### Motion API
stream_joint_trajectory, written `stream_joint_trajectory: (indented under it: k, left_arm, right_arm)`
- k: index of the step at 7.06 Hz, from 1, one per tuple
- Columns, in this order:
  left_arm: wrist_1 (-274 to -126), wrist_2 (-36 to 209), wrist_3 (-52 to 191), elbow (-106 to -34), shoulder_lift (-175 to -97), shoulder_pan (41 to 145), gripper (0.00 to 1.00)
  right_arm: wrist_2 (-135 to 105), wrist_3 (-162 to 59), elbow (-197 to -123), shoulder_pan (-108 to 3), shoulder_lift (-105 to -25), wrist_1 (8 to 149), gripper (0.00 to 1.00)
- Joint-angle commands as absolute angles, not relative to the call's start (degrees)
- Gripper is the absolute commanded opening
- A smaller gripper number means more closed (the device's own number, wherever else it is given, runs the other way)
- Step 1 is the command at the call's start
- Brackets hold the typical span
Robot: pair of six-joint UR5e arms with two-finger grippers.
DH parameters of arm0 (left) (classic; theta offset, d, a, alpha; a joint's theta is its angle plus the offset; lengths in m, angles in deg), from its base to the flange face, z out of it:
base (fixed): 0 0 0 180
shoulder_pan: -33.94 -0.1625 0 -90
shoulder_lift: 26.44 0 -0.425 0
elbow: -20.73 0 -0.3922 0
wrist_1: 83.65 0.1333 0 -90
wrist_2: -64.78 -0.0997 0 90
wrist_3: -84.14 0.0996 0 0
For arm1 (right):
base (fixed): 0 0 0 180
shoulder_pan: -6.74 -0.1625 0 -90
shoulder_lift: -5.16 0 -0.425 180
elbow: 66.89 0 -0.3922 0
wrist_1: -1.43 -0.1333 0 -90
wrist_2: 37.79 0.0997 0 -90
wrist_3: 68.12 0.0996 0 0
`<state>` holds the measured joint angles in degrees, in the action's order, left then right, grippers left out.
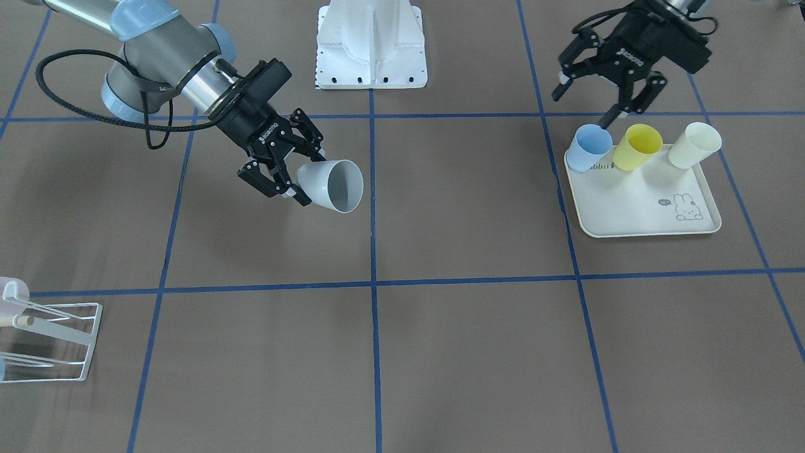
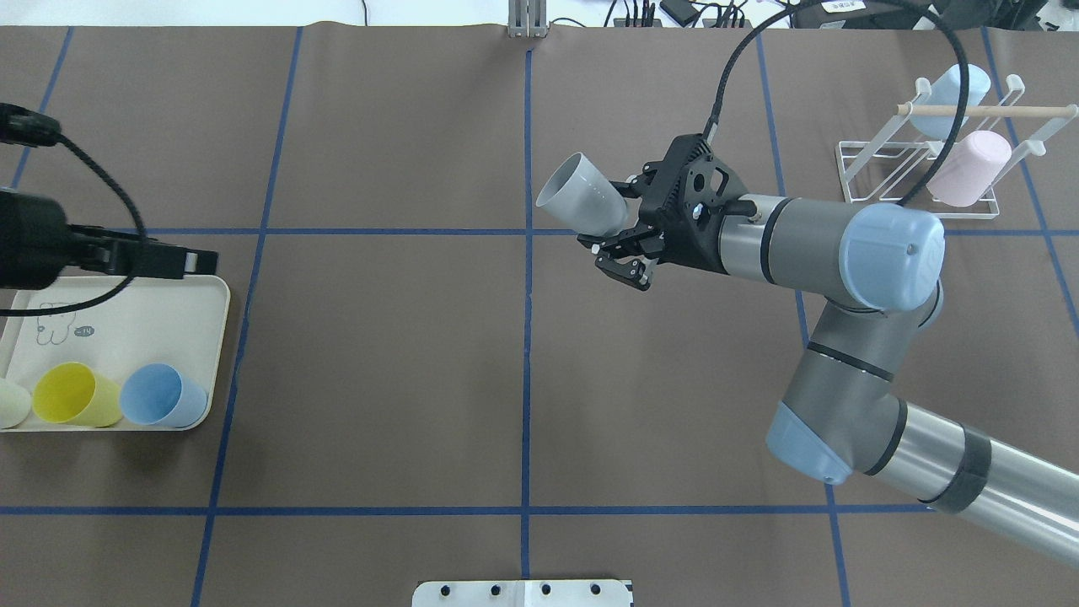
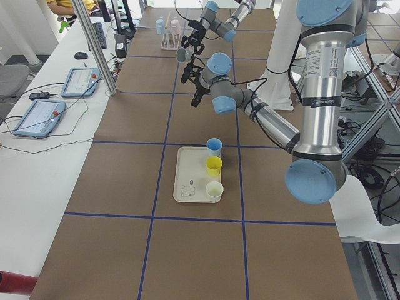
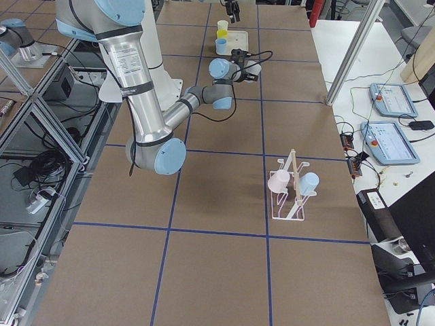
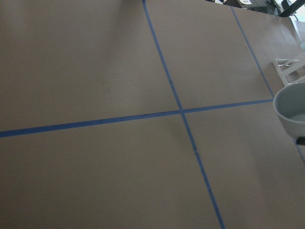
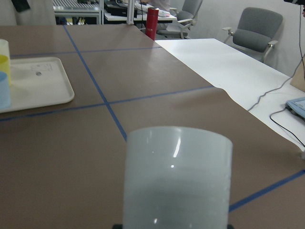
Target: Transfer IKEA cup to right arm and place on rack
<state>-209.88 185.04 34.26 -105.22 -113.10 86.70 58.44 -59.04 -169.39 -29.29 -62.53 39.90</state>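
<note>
Grey cup [image 1: 333, 185], gripped in my right pincer [image 1: 310, 177], hangs above the brown blue-taped worktop [image 1: 478, 340], well apart from the rack [image 2: 1011, 107].

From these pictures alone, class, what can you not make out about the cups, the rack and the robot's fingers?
Front view: the rack is cut off by the left edge; its cups barely show.
Overhead: the cream cup is cut by the left edge.
Right wrist view: the grey cup hides the right fingers holding it.
Left wrist view: the left fingers are out of frame.
</note>
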Motion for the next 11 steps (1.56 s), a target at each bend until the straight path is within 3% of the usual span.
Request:
stream_joint_trajectory:
  k: [1,3,6,9,11]
  left_arm:
    - [-209.42,188.52,51.55,-105.49,-104.96,95.52,1.0]
    - [-209.33,188.88,60.11,-104.18,-102.38,100.37,1.0]
    - [-209.5,195.36,73.66,-99.26,-100.8,109.77,1.0]
    - [-209.85,195.56,73.6,-99.33,-99.93,109.79,1.0]
    - [-210.12,195.65,73.25,-99.6,-99.3,109.79,1.0]
  right_arm:
    - [58.36,-70.78,-178.47,-34.98,-62.52,65.48,0.0]
    - [57.75,-86.67,-184.29,-43.14,-64.61,81.35,0.0]
    - [57.49,-120.22,-183.54,-56.68,-73.31,82.99,0.0]
    - [51.98,-147.58,-173.88,-64.53,-70.8,82.21,0.0]
    - [49.31,-154.22,-165.04,-65.15,-71.22,70.85,0.0]
